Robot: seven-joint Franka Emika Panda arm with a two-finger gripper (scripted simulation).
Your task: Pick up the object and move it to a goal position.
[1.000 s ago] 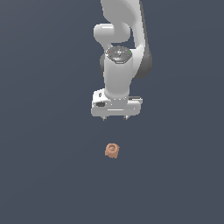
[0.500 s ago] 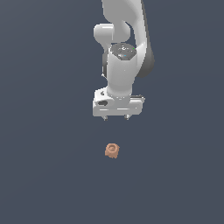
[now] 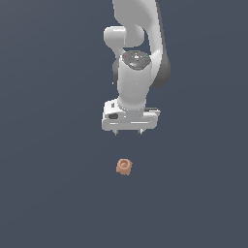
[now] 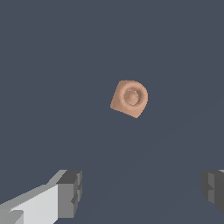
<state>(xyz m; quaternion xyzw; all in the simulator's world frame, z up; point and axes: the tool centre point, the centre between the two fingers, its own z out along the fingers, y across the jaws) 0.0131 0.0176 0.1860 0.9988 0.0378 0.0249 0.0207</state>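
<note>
1. Your gripper sits just above centre of the exterior frame, pointing down, with nothing between the fingers. The wrist view shows the two fingertips far apart at the lower corners of the frame, so the jaws are wide, far wider than the target.

2. The object is the small orange-tan block lying on the dark floor, a little below centre of the exterior frame and directly under the gripper, clear of it with open gap between.

3. Key relation: in the exterior view the block lies just left of the midpoint between the fingertips. In the wrist frame the block is in the upper middle, well ahead of the line joining the fingertips rather than between them.

4. The block is roughly cubic, so no real long axis. Its faces look rotated against the finger line in the wrist frame; a small yaw could square the pads to flat sides.

5. My read: you're mid-approach. Centre the fingertips over the block, then descend. No goal marker is visible.
</note>
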